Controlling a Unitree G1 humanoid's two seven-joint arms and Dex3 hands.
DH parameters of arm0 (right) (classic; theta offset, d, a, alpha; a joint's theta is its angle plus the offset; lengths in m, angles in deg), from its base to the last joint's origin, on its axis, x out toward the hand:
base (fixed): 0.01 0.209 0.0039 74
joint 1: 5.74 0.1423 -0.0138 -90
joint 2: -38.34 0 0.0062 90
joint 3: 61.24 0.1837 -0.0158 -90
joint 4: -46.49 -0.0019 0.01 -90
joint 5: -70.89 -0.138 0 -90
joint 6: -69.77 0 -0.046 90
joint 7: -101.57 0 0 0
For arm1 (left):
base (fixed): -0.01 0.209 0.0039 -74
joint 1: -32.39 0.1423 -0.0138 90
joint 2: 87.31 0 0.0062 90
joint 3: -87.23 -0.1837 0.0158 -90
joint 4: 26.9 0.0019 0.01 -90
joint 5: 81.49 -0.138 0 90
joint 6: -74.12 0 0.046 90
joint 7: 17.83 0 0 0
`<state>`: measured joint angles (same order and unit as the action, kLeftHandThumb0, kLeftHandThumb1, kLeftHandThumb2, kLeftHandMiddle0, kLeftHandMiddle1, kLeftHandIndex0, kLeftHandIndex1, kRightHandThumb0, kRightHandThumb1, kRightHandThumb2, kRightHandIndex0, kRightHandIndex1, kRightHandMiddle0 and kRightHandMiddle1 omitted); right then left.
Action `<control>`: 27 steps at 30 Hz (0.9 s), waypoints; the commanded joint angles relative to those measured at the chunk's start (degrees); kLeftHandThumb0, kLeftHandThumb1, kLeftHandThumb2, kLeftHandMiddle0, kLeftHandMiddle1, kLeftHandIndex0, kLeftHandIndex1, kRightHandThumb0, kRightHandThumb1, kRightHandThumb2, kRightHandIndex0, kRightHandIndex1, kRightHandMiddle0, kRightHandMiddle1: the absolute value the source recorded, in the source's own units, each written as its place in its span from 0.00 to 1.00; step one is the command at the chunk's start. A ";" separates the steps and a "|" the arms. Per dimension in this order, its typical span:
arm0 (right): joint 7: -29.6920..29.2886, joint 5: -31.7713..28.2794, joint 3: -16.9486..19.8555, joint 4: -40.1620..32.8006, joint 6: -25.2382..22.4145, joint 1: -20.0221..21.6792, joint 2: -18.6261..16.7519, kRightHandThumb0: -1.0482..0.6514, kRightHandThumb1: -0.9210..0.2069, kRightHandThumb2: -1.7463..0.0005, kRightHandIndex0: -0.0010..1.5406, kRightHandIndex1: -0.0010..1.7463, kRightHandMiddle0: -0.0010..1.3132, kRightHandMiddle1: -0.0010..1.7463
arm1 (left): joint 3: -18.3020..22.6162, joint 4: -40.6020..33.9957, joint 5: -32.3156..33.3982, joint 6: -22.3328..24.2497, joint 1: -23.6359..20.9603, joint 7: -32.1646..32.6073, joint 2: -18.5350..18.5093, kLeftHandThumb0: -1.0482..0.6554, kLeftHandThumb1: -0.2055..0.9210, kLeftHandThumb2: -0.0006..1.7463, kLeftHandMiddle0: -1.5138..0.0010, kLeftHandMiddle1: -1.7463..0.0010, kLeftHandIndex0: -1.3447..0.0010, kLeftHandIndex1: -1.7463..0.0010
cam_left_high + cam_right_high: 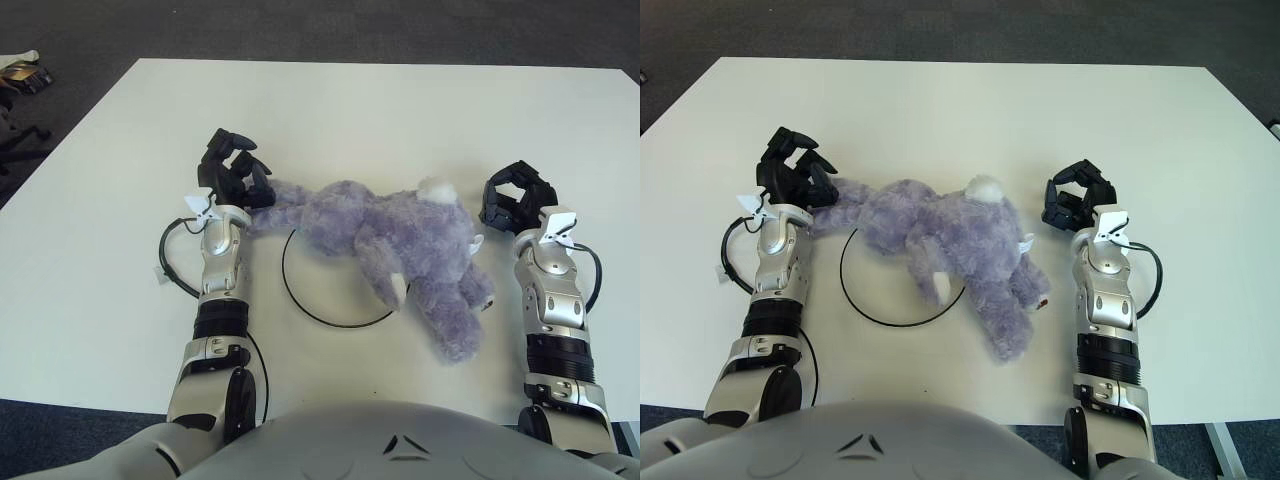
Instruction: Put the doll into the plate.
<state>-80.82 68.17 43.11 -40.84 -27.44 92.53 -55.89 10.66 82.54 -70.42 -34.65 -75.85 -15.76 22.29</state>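
Two hands I can see on the white table, one at each side of the purple doll. The doll lies across the far-right part of the plate, which shows only as a thin dark ring; its body covers that part of the rim and its legs reach past the rim toward the right, so it is only partly inside. My left hand is at the left end of the doll, with curled fingers touching the fur there, but I cannot tell if they really clamp it. My right hand is just beside the right end of the doll, fingers curled together, holding nothing.
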 commanded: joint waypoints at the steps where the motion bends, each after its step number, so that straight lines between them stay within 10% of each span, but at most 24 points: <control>1: 0.14 -0.15 0.06 1.46 -0.64 -0.99 -0.16 0.34 0.51 0.27 0.80 1.00 0.45 1.00 | 0.56 1.77 0.81 0.98 1.92 0.90 0.74 0.60 0.09 1.00 0.37 0.00 0.45 0.08; 27: 0.35 -0.35 0.09 3.00 0.14 -0.57 0.37 0.34 0.51 0.27 0.79 1.00 0.45 1.00 | 1.51 2.56 1.39 4.27 0.58 4.09 0.68 0.61 0.16 0.98 0.50 0.00 0.45 0.00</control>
<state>-80.79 68.00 43.11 -39.59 -25.99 92.59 -55.57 11.84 83.54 -69.06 -31.14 -76.73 -12.49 22.43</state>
